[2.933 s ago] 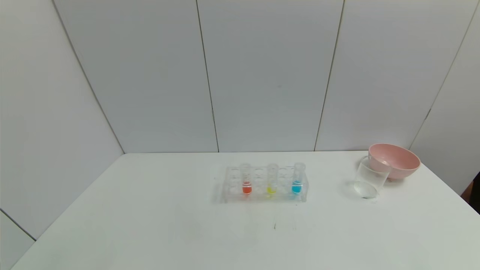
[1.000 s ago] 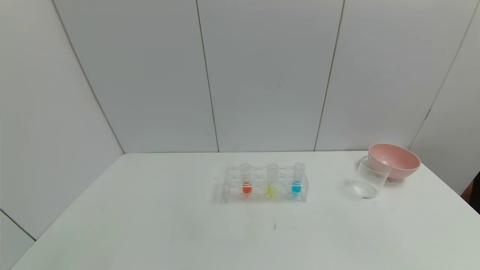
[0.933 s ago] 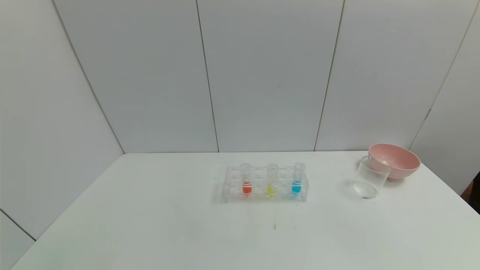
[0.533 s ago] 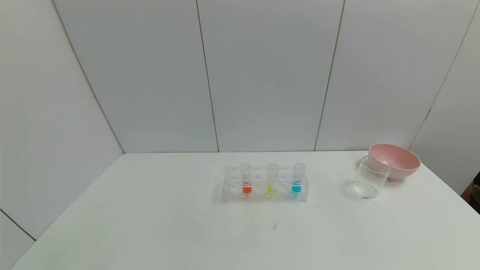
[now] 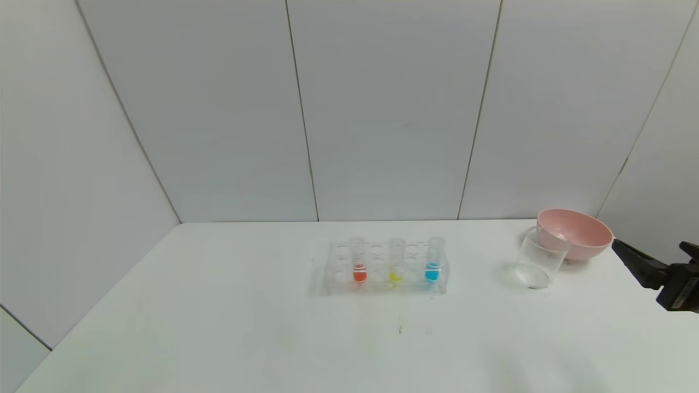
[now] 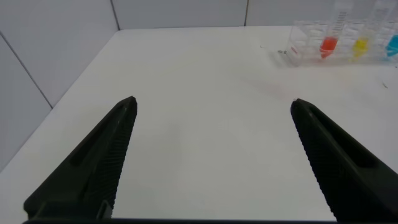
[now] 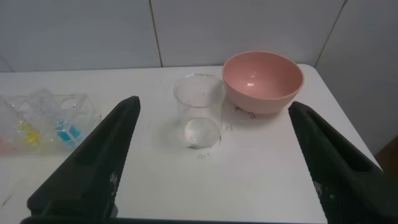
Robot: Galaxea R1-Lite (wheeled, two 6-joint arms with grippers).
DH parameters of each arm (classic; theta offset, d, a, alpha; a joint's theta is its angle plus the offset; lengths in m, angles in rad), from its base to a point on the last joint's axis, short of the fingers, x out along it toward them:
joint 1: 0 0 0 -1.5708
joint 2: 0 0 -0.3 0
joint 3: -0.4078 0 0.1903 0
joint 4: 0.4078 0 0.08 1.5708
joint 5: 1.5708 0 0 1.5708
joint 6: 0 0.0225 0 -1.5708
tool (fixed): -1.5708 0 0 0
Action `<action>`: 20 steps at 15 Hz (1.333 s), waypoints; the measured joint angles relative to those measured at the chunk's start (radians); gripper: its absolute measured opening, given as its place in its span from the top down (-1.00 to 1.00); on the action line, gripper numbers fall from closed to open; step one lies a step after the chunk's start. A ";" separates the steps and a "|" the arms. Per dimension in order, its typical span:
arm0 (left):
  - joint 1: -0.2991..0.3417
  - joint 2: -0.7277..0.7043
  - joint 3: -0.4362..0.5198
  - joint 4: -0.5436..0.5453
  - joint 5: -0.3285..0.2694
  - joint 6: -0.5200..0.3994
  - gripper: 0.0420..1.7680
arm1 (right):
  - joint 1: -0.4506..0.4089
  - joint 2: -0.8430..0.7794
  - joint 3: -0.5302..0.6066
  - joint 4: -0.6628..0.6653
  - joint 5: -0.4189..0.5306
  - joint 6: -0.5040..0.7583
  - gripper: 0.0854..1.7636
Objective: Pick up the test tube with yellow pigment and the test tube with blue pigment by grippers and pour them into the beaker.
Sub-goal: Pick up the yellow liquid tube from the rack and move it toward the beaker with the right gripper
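The tube with yellow pigment (image 5: 395, 261) and the tube with blue pigment (image 5: 433, 260) stand upright in a clear rack (image 5: 385, 286) at mid-table. The empty clear beaker (image 5: 538, 265) stands to the rack's right. My right gripper (image 5: 649, 245) shows at the right edge, open and empty, to the right of the beaker. In the right wrist view the beaker (image 7: 199, 112) lies ahead between the open jaws of the gripper (image 7: 214, 106). My left gripper (image 6: 214, 104) is open and empty over bare table, far from the yellow tube (image 6: 360, 45) and blue tube (image 6: 393, 43).
A tube with orange-red liquid (image 5: 359, 262) stands at the rack's left. A pink bowl (image 5: 573, 233) sits just behind and right of the beaker, touching or nearly touching it. White walls close the table's back and sides.
My right gripper has come into the head view at the right edge, near the bowl and beaker. The tubes, rack, beaker and bowl have not moved.
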 joint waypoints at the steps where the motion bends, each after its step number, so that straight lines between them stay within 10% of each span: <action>1: 0.000 0.000 0.000 0.000 0.000 0.000 -1.00 | 0.007 0.044 -0.002 -0.044 -0.005 0.000 -0.94; 7: 0.000 0.000 0.000 0.000 -0.001 0.000 -1.00 | 0.144 0.321 -0.003 -0.362 -0.134 0.004 -0.94; 20: 0.000 0.000 0.000 0.000 0.000 0.000 -1.00 | 0.827 0.586 -0.183 -0.387 -0.620 0.066 -0.94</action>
